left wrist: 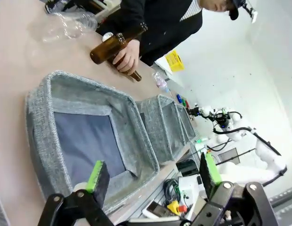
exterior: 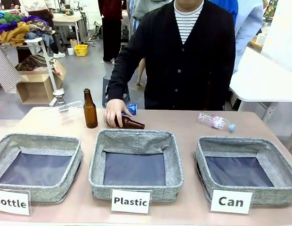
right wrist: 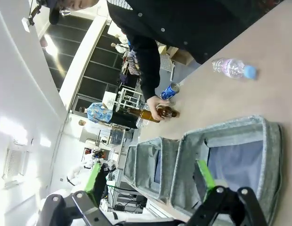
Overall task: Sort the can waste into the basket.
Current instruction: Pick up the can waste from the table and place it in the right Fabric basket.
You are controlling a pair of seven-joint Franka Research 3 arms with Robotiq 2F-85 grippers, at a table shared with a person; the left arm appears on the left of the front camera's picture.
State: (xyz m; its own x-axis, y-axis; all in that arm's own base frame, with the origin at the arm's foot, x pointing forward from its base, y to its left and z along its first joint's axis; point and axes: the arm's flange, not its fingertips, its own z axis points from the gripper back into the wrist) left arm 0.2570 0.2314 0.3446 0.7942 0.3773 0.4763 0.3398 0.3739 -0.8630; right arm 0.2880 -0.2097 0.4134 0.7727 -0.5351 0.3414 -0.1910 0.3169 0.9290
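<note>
- Nothing looks sorted yet: the basket (exterior: 273, 195) with the "Can" sign, at the robot's right end of the row, is empty.
- The blue can (exterior: 132, 108) lies at the far side of the desk (exterior: 183, 123), just behind the person's hand (exterior: 116, 111) and well apart from the basket.
- The left claw (left wrist: 154, 174) is spread wide and holds nothing. The right claw (right wrist: 150, 175) is likewise open and empty, near the basket.
- Also on the desk are an upright brown bottle (exterior: 90, 109), a lying brown bottle (exterior: 132, 124), two clear plastic bottles (exterior: 215, 121) and the "Bottle" bin (exterior: 40, 141) and "Plastic" bin (exterior: 136, 136).
- The hand rests on the lying bottle, right in front of the can, so a reach would likely have to wait or work around both.
</note>
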